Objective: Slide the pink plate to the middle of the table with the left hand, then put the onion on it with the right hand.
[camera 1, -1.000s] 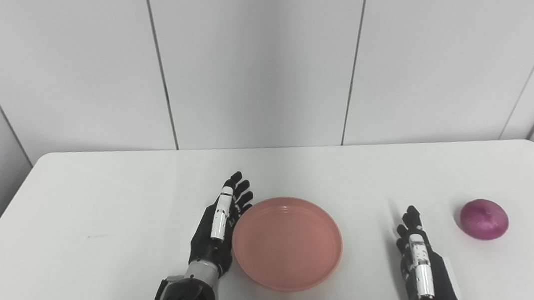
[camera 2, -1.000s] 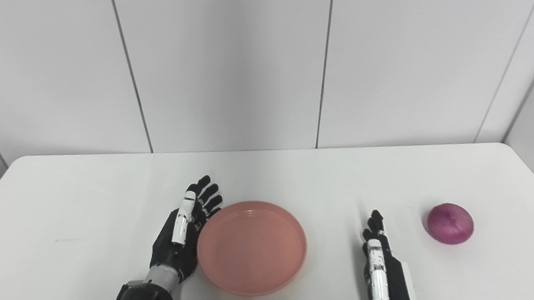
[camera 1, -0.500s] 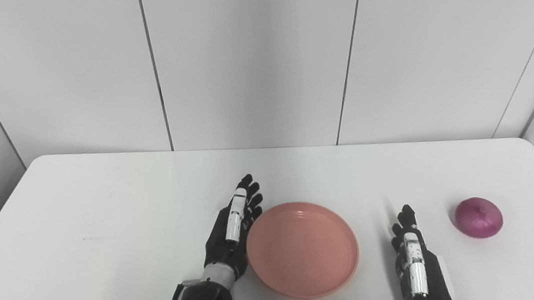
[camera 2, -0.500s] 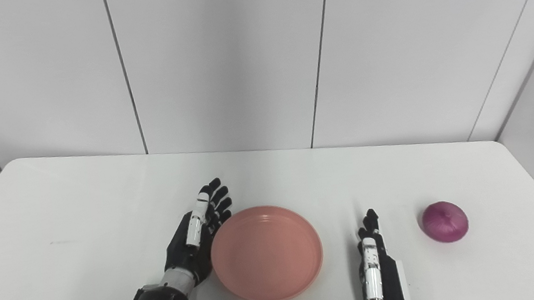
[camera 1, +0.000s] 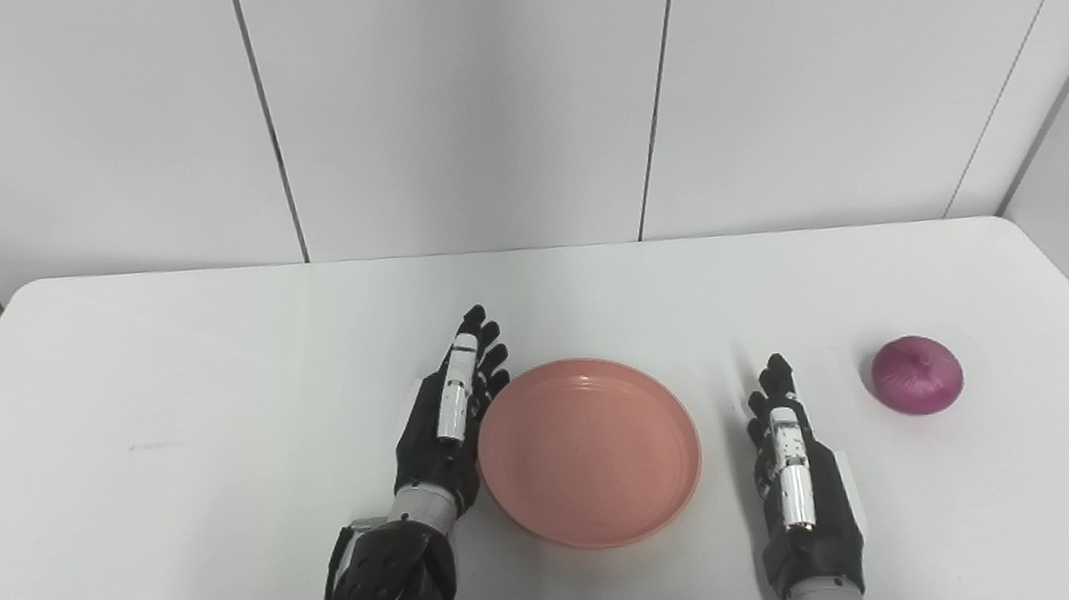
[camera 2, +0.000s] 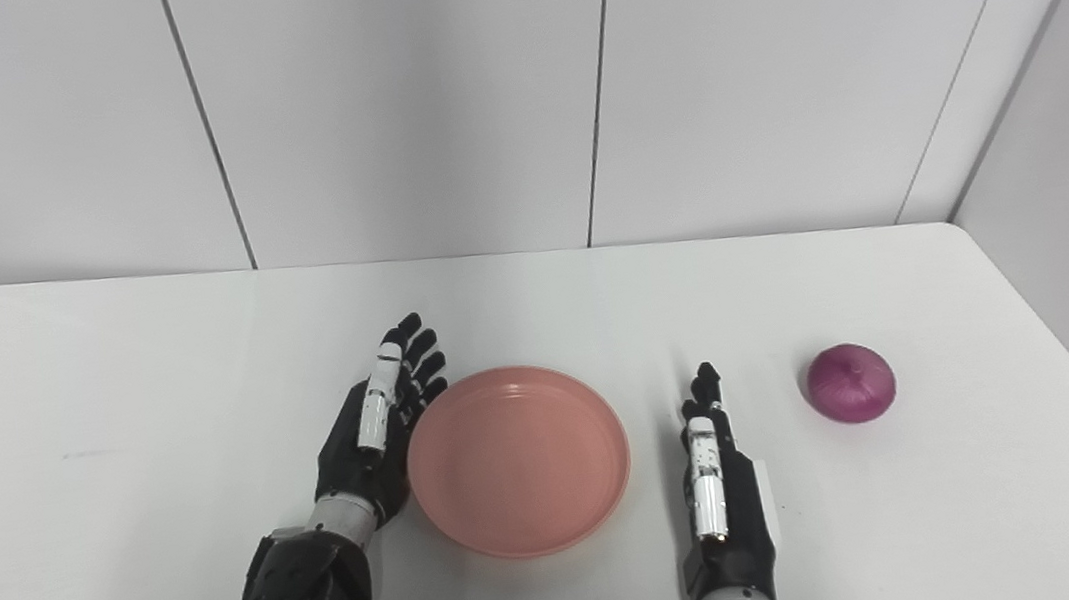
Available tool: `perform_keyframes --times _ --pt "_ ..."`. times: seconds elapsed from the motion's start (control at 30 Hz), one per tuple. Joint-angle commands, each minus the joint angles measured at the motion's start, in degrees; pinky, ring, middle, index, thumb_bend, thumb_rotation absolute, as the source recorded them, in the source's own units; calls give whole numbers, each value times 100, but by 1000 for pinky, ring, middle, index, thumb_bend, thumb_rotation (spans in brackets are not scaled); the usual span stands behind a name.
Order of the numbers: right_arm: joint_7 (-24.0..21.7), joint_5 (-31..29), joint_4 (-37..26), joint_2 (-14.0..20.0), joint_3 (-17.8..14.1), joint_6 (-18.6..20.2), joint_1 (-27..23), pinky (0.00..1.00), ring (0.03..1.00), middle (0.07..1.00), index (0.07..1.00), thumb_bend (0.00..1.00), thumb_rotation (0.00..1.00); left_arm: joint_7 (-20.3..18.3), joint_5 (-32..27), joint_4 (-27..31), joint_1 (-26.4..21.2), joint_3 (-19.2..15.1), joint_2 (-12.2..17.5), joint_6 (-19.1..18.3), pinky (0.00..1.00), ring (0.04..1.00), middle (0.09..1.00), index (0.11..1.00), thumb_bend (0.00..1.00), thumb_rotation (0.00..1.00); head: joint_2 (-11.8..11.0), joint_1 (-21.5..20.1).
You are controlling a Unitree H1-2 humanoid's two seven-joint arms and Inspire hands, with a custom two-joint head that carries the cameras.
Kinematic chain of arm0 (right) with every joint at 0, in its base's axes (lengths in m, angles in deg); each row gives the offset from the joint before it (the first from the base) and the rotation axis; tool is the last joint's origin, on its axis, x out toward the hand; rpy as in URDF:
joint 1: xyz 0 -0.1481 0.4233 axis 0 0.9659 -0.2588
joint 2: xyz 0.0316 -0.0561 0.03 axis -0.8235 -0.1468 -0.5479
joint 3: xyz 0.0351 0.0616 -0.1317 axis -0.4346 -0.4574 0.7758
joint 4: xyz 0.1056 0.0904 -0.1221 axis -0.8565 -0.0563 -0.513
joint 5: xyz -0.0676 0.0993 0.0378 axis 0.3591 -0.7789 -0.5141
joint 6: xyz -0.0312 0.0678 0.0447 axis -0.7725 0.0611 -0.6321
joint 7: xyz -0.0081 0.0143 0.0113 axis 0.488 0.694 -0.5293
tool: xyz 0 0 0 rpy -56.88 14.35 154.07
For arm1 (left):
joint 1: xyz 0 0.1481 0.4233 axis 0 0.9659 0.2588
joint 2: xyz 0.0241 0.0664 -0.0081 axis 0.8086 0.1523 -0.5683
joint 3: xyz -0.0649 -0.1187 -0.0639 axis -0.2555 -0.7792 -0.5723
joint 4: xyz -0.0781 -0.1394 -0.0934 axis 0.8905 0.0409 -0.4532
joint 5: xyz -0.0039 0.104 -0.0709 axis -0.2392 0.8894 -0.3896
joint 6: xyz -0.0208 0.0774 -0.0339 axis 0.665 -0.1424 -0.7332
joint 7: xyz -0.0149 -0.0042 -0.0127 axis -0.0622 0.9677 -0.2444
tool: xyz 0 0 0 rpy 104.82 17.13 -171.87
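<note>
Your left hand [camera 1: 447, 419] stands on its edge on the white table [camera 1: 157, 434], fingers straight and spread a little, holding nothing. Its palm side faces right and lies right against the left rim of the pink plate [camera 1: 589, 451]; whether it actually presses on the rim you cannot tell from either view. The plate sits flat near the middle of the table, slightly toward the near edge, and it is empty.

Your right hand [camera 1: 796, 471] is just to the right of the plate, apart from it, also turned on edge with the fingers stretched out, close together and pointing toward the far side. It grips nothing.

The onion [camera 1: 916, 374], a purple-red one, rests on the table to the right of your right hand, about level with the fingertips, with a clear gap between them. It is well apart from the plate, with your right hand between the two.

Behind the table you see a plain wall of pale panels [camera 1: 471, 96].
</note>
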Motion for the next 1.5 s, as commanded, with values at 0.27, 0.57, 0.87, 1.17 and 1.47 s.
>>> perform_keyframes --times 0.27,0.57,0.87,1.17,1.47 --pt "-64 38 64 -53 55 95 -96 1000 1000 1000 1000 265 1000 -54 -76 21 -262 -126 -62 161 998 969 974 954 397 1000 41 -51" --pt "-71 34 -45 42 -17 102 -133 1000 1000 1000 1000 283 1000 -223 -37 34 -87 -154 80 410 988 971 974 953 419 1000 70 -93" --pt "-37 90 -204 145 -136 95 -216 1000 995 1000 1000 227 1000 -356 14 29 72 -175 322 746 948 952 958 942 441 1000 82 -161" --pt "-150 285 -598 476 -142 310 -345 1000 997 1000 1000 206 1000 -371 -52 121 200 -237 388 663 947 944 950 928 441 1000 101 -260" --pt "-213 1093 -1056 1038 -86 563 -626 962 958 977 973 273 1000 -373 -77 86 259 -213 309 682 946 941 946 930 446 1000 100 -381"
